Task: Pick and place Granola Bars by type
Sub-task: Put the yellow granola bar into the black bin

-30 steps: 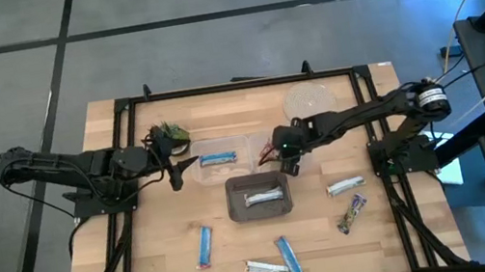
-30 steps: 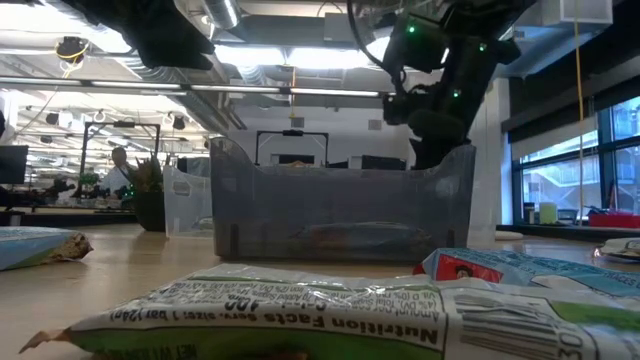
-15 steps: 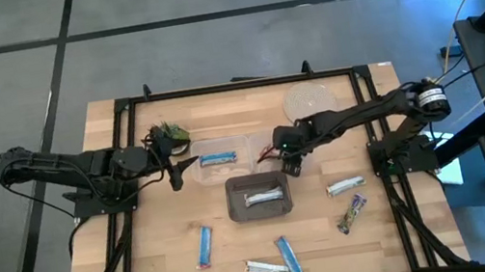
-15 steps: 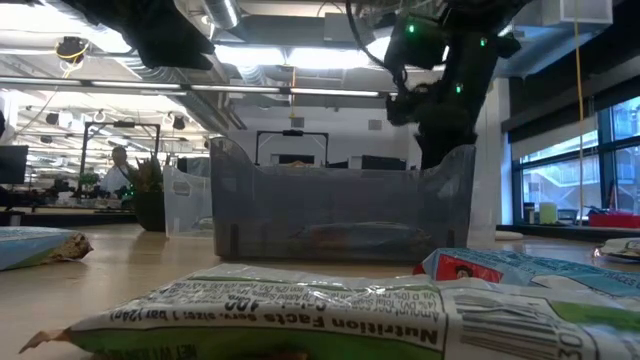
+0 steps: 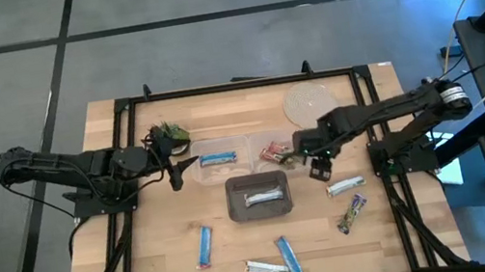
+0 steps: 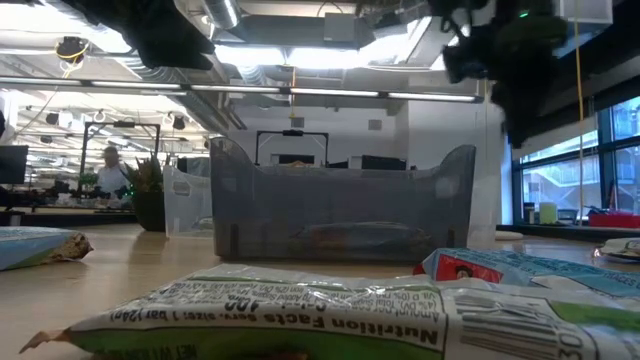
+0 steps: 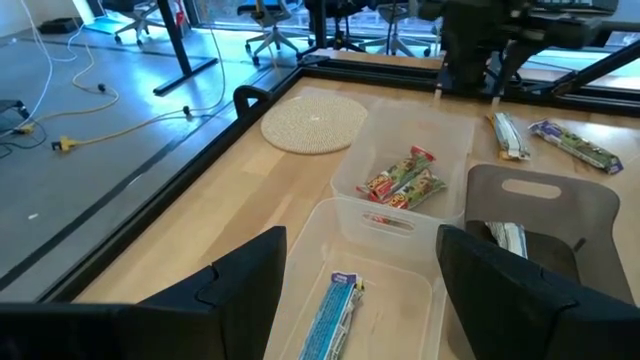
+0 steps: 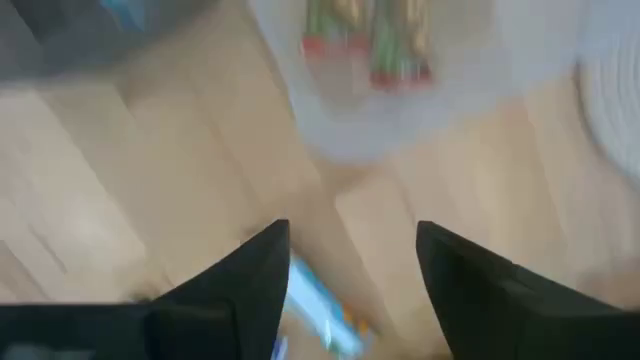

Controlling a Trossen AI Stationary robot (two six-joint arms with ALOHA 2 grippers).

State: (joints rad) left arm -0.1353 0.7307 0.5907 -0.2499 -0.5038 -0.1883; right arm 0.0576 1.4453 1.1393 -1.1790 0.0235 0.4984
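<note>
- While the left gripper [image 5: 177, 171] waits with fingers apart beside the blue bar's clear tray [image 5: 223, 158], the right gripper [image 5: 317, 165] hangs empty, fingers apart.
- Multicoloured bars [image 5: 276, 154] lie in their own clear tray [image 7: 455, 135], silver one [image 5: 263, 197] in the grey bin [image 5: 233, 201].
- Five bars stay loose on the table [image 5: 167, 246]; the nearest silver one [image 5: 344, 185] looks next.

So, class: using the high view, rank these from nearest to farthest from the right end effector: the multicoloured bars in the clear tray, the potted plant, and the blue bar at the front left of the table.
1. Multicoloured bars: in the clear tray just left of the right end effector.
2. Blue bar: front left, past the grey bin.
3. Potted plant: far left, by the left arm.
</note>
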